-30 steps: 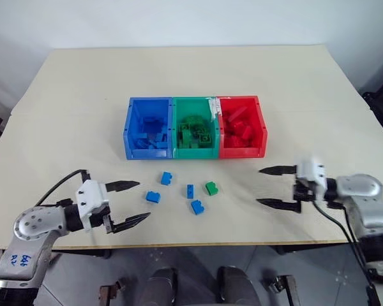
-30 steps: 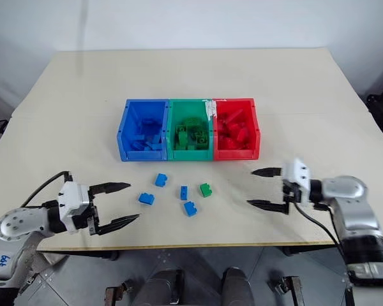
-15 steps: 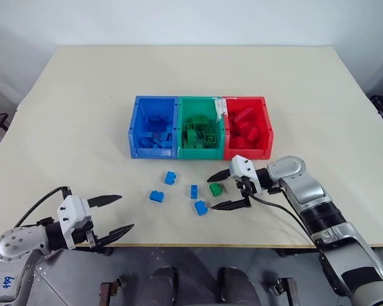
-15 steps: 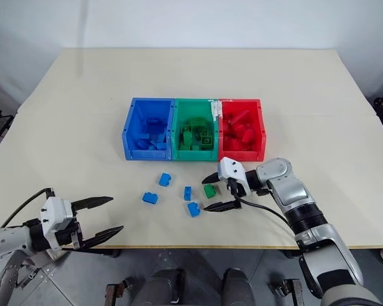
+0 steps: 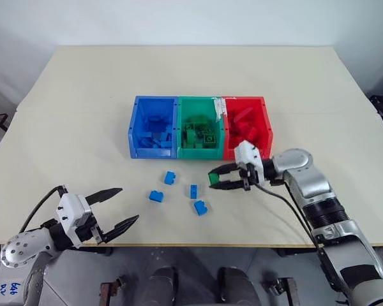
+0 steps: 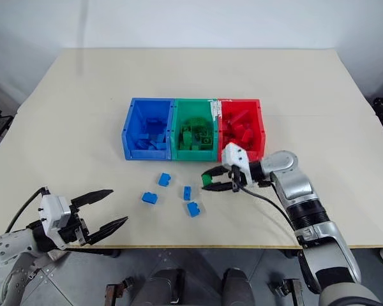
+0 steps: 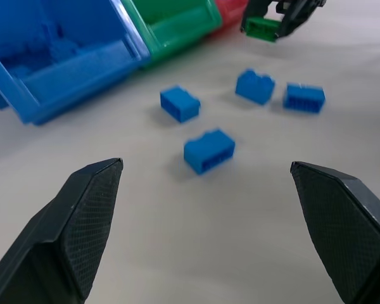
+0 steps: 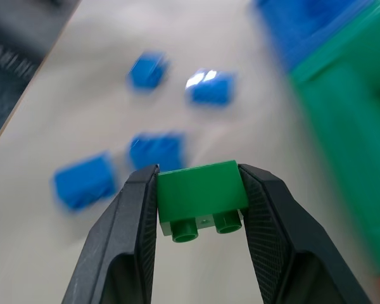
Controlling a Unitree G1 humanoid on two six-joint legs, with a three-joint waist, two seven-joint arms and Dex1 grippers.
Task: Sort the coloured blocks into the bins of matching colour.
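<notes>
I count four blue blocks loose on the surface (image 5: 76, 95): one (image 5: 170, 178) nearest the bins, one (image 5: 156, 196) closest to my left fingers, a small one (image 5: 193, 191) in the middle, and one (image 5: 200, 207) toward the near edge. All four lie between my two sets of fingers. There is one green block (image 8: 201, 199), and it is clamped between my right fingers (image 5: 212, 180), held just off the surface in front of the green bin (image 5: 200, 136). In the right wrist view it sits square between the two black pads, its studs facing the camera.

There are three bins, joined in a row: blue bin (image 5: 153, 127), green in the middle with a white tape strip on its rim, and red bin (image 5: 247, 127), each with blocks of its own colour inside.

My left fingers (image 5: 115, 208) are spread wide and hold nothing, near the front edge, well apart from the blue blocks.

The surface is a pale cream tabletop; a plain light wall (image 5: 179, 19) stands behind it.
</notes>
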